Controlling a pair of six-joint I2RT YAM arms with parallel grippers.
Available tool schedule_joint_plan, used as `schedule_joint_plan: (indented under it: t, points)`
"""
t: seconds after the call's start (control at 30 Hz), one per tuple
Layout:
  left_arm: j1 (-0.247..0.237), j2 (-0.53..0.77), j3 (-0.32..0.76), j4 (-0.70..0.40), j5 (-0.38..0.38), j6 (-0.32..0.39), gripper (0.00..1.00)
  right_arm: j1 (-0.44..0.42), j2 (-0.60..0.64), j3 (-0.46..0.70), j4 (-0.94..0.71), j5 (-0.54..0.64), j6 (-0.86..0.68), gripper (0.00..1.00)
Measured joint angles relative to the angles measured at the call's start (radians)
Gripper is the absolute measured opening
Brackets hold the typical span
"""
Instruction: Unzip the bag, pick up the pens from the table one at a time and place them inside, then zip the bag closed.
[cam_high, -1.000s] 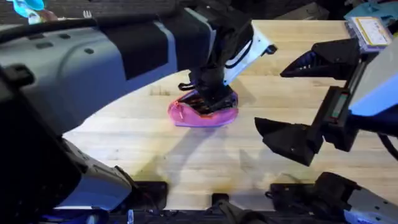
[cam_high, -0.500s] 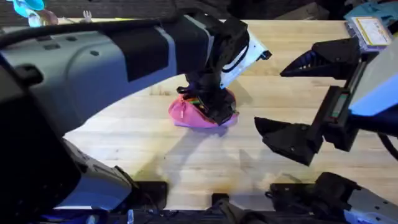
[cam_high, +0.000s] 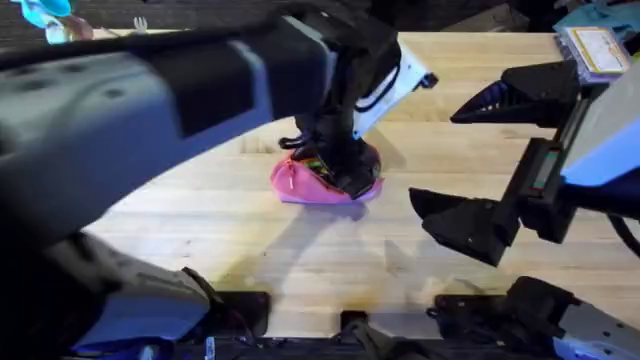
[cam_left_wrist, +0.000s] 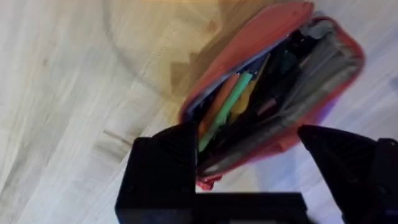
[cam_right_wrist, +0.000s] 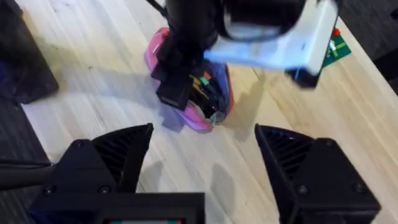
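Note:
The pink bag (cam_high: 298, 187) lies on the table (cam_high: 300, 255) near the middle, its zipper open. In the left wrist view the bag (cam_left_wrist: 261, 37) gapes, and a light green pen (cam_left_wrist: 229, 107) lies inside among orange and dark sticks; I cannot pick out the black pen among them. My left gripper (cam_left_wrist: 249, 171) hangs open just above the bag's mouth, nothing between its fingers; from overhead it (cam_high: 340, 168) covers the bag's middle. My right gripper (cam_high: 480, 160) stands open, high and to the right of the bag. In the right wrist view the bag (cam_right_wrist: 200, 121) lies below the left gripper (cam_right_wrist: 180, 87).
A green board with small coloured bricks (cam_right_wrist: 336, 48) lies beyond the bag at the far side. The left arm (cam_high: 150, 90) spans the left half of the overhead view. Bare tabletop stretches in front of the bag.
My left gripper has shifted slightly over the bag's mouth, and the bag's right end looks a little more bunched. The right arm has not moved.

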Motion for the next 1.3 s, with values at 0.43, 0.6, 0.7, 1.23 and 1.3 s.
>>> schedule_joint_plan:
  t: [0.43,0.6,0.7,1.23,1.3]
  points:
    - [0.078,-0.303,0.025,-0.121,0.029,0.009,0.993,0.000,0.000,0.000,0.000,0.000,0.000,0.999]
    - [0.090,-0.317,0.025,-0.169,0.043,0.046,0.993,0.000,0.000,0.000,0.000,0.000,0.000,0.999]
    - [0.122,-0.344,0.025,-0.196,0.059,0.072,0.993,0.000,0.000,0.000,0.000,0.000,0.000,0.999]
    - [0.340,-0.462,-0.017,-0.217,0.059,0.105,0.993,0.000,0.000,0.000,0.001,0.000,0.000,0.999]
    - [0.340,-0.462,-0.018,-0.220,0.057,0.105,0.993,0.000,0.000,0.000,0.001,0.000,0.000,0.999]
